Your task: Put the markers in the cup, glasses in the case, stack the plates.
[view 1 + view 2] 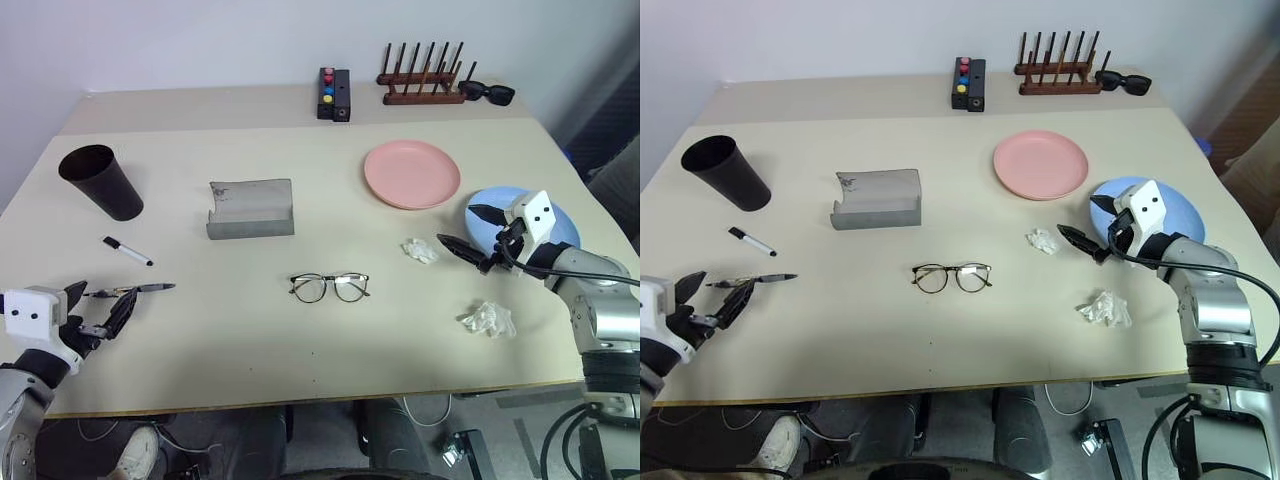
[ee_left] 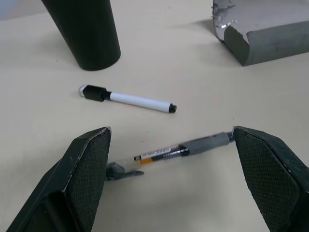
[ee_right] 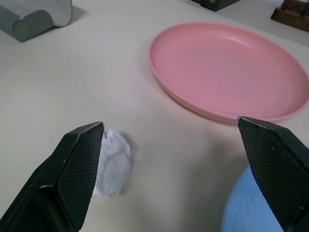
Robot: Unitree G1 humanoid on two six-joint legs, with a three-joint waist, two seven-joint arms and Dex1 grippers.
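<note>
The dark cup (image 1: pixel 100 180) stands at the table's left. A white marker (image 1: pixel 127 251) lies in front of it, and the dark grey marker (image 2: pixel 193 146) lies nearer me. My left gripper (image 1: pixel 100 300) is open just in front of the grey marker, fingers either side of its line, touching nothing. The grey case (image 1: pixel 250 210) sits open mid-table, and the glasses (image 1: pixel 330 287) lie in front of it. The pink plate (image 1: pixel 412 173) is at the back right. My right gripper (image 1: pixel 458 226) hangs open over the left edge of the blue plate (image 1: pixel 565 228).
Two crumpled tissues (image 1: pixel 420 250) (image 1: pixel 488 318) lie near the right gripper. At the back stand a black box with coloured buttons (image 1: pixel 333 93), a wooden rack (image 1: pixel 422 80) and black sunglasses (image 1: pixel 487 94). The table's front edge (image 1: pixel 300 400) runs close to me.
</note>
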